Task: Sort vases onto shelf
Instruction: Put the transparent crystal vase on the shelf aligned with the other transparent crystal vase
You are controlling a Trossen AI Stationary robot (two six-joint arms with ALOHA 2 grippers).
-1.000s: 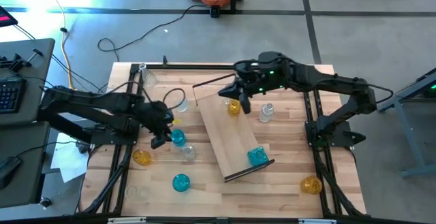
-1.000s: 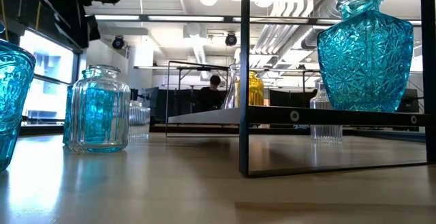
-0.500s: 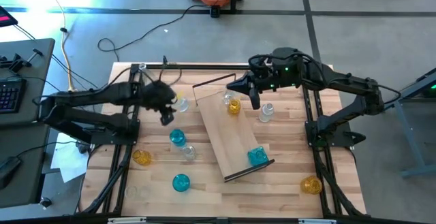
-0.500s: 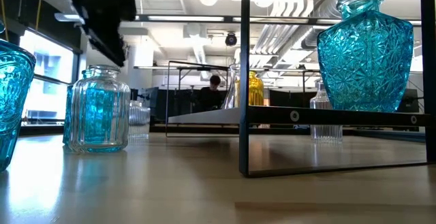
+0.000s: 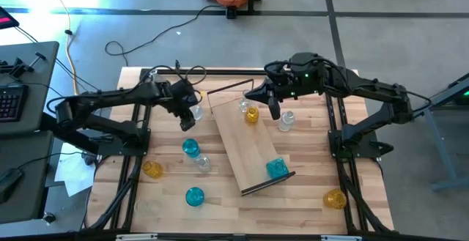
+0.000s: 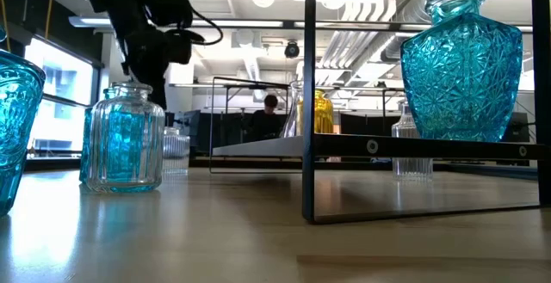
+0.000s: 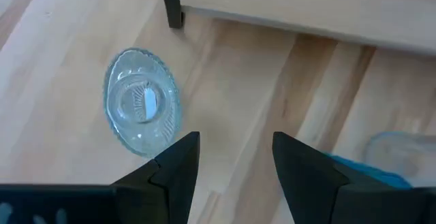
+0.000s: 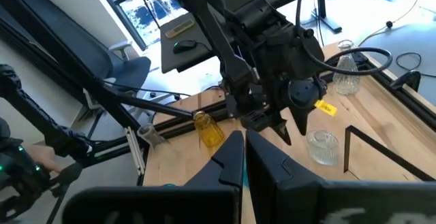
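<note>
Left gripper (image 5: 186,118): positioned above the table (image 5: 293,204), just beside the shelf's far corner. Fingers (image 7: 178,161) are parted and hold nothing. In the left wrist view, a clear vase (image 7: 142,111) stands upright on the table, seen from straight above; it lies ahead of the finger tips and off to one side, not between them, and no contact is visible. In the high view this same clear vase (image 5: 196,112) sits next to the gripper.

Right gripper (image 5: 275,111): over the far end of the shelf (image 5: 249,147). Fingers (image 8: 229,157) are clenched together with nothing between them. An amber vase (image 5: 251,114) stands on the shelf just beside this gripper, apart from the fingers. A clear ribbed vase (image 5: 286,121) stands on the table on the gripper's other side, off the shelf edge.

Shelf: lies diagonally across the middle of the table. It carries the amber vase near the far end and a faceted blue vase (image 5: 276,168) at the near end by the dark end frame.

Remaining vases on the table: a blue vase (image 5: 190,148) and a small clear vase (image 5: 203,163) between the left arm and the shelf; an amber vase on the left (image 5: 152,170); a blue vase near the front edge (image 5: 194,196); an amber vase at the front right (image 5: 334,198); a clear vase at the far left corner (image 5: 155,80). All appear upright.
</note>
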